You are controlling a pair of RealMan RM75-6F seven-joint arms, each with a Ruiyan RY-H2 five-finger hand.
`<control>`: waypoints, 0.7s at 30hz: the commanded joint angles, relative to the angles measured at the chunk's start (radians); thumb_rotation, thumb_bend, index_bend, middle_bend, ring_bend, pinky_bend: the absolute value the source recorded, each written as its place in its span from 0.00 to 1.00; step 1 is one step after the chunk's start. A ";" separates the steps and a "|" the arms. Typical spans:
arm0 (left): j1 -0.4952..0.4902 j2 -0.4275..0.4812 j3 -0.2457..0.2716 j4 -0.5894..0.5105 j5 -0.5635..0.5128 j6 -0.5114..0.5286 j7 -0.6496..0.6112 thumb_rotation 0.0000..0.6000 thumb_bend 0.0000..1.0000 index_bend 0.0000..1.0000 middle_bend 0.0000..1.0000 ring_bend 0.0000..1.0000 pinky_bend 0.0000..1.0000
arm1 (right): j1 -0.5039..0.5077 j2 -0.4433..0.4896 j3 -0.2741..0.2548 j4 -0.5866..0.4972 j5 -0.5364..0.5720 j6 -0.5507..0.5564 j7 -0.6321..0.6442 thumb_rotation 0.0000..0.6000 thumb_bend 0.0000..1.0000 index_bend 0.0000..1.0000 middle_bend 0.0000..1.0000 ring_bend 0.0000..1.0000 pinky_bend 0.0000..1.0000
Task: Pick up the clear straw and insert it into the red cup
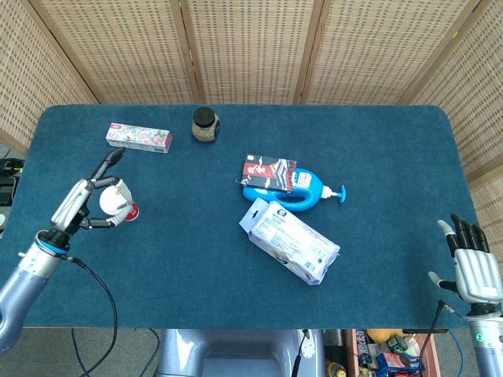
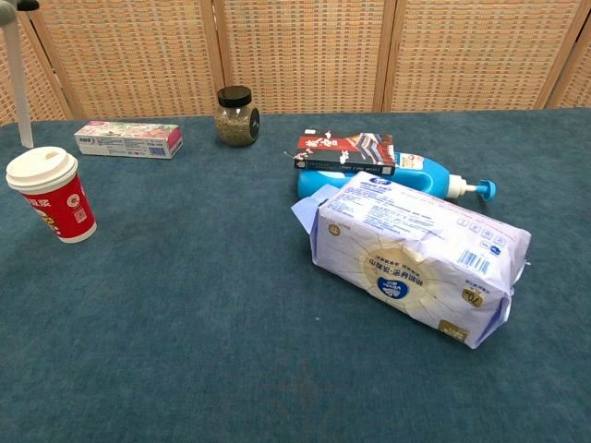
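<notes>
**Straw held over the cup**

My left hand [image 1: 82, 203] hangs just beside the red cup [image 1: 119, 203], on the side toward the table's left edge, with some fingers stretched out past the lid toward the far side of the table. I hold the clear straw [image 2: 16, 83] in this hand; in the chest view it stands nearly upright, its lower end just above and behind the cup's white lid, not yet in it. In the head view the straw is hard to pick out against the lid.

Beyond my fingertips lies a flat box [image 1: 139, 137], and further right a jar [image 1: 205, 125]. Well to my right sit a blue bottle [image 1: 295, 194] with a small book [image 1: 269, 173] on it, and a white pack [image 1: 289, 241] touching the bottle.

My right hand [image 1: 468, 265] hovers at the table's right near corner, fingers apart, holding nothing.
</notes>
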 commanded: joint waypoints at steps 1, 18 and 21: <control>-0.003 -0.024 -0.021 0.136 -0.009 0.019 -0.153 1.00 0.45 0.57 0.00 0.00 0.00 | 0.001 -0.002 0.002 -0.001 0.003 0.000 -0.006 1.00 0.00 0.00 0.00 0.00 0.00; -0.030 -0.145 -0.025 0.394 -0.072 -0.072 -0.411 1.00 0.49 0.57 0.00 0.00 0.00 | 0.016 -0.024 0.011 0.010 0.042 -0.025 -0.051 1.00 0.00 0.00 0.00 0.00 0.00; -0.041 -0.164 -0.022 0.423 -0.065 -0.084 -0.456 1.00 0.49 0.57 0.00 0.00 0.00 | 0.019 -0.028 0.012 0.012 0.047 -0.029 -0.059 1.00 0.00 0.00 0.00 0.00 0.00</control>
